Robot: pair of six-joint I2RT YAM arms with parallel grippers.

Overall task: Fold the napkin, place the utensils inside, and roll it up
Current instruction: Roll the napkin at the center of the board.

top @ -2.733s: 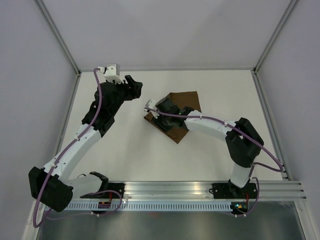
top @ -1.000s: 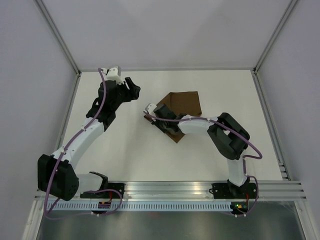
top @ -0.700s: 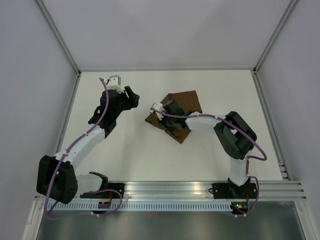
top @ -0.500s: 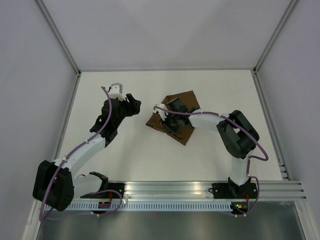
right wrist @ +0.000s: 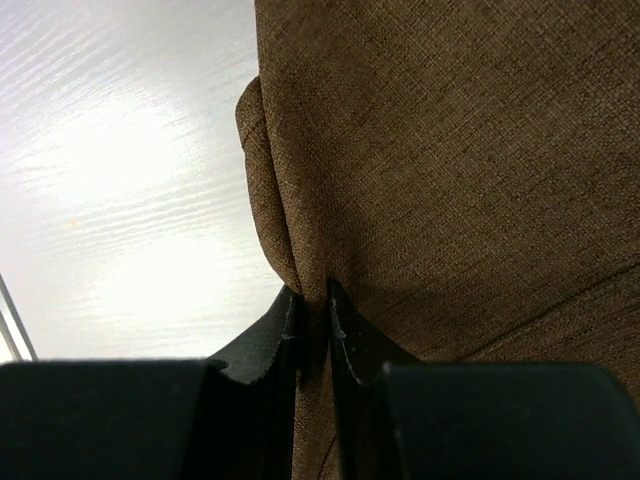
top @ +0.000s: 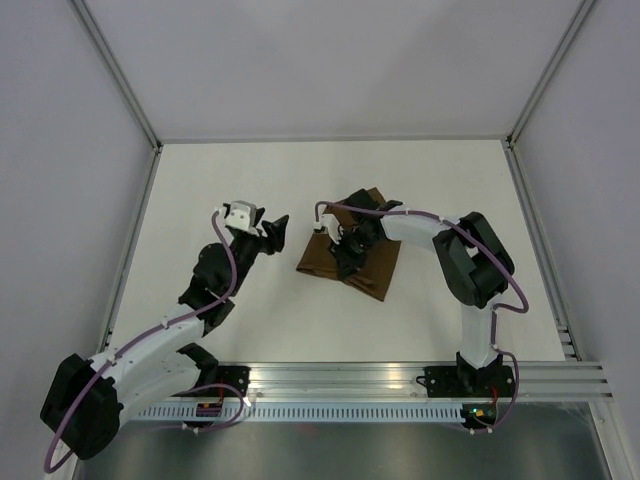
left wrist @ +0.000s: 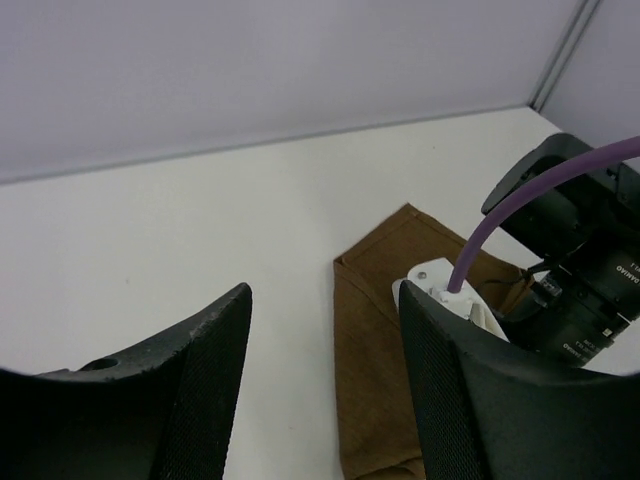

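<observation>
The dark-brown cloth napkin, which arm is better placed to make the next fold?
Right. The right gripper is shut on a pinched ridge of the plain dark-brown cloth napkin, so it could pull the fold over. The left gripper is open and apart from the cloth, to its left.

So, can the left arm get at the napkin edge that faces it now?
Probably yes: the left gripper is open beside the napkin, with only bare table between them. The right gripper pinches a fold farther in.
</observation>
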